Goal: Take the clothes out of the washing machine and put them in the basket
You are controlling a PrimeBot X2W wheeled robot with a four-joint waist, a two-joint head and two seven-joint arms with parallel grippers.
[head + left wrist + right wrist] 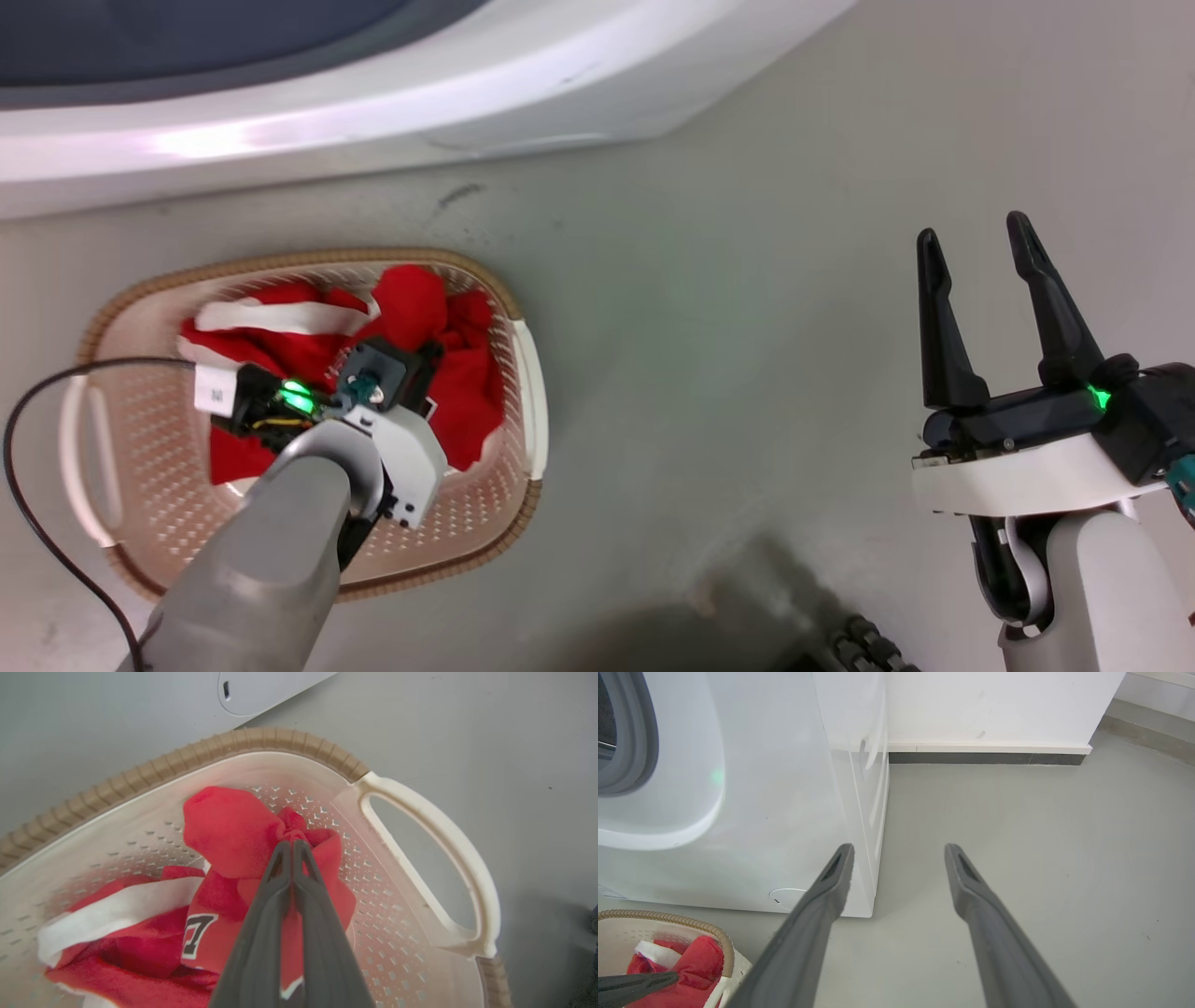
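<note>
Inside cream laundry basket point(280, 739): red jerseys point(229, 826) lying bunched, lettering partly hidden in folds; left gripper point(292, 845) clamping its jaws on a red fold. Right of basket: right gripper point(972, 227) hovering, jaws standing apart.

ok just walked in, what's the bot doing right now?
The left gripper is down inside the basket, shut on a bunched fold of the red clothes. The rest of that red and white pile lies in the basket under it, so this looks like a drop-off not yet released. The right gripper is open and holds nothing. It is above the bare floor, off to the side of the washing machine.
</note>
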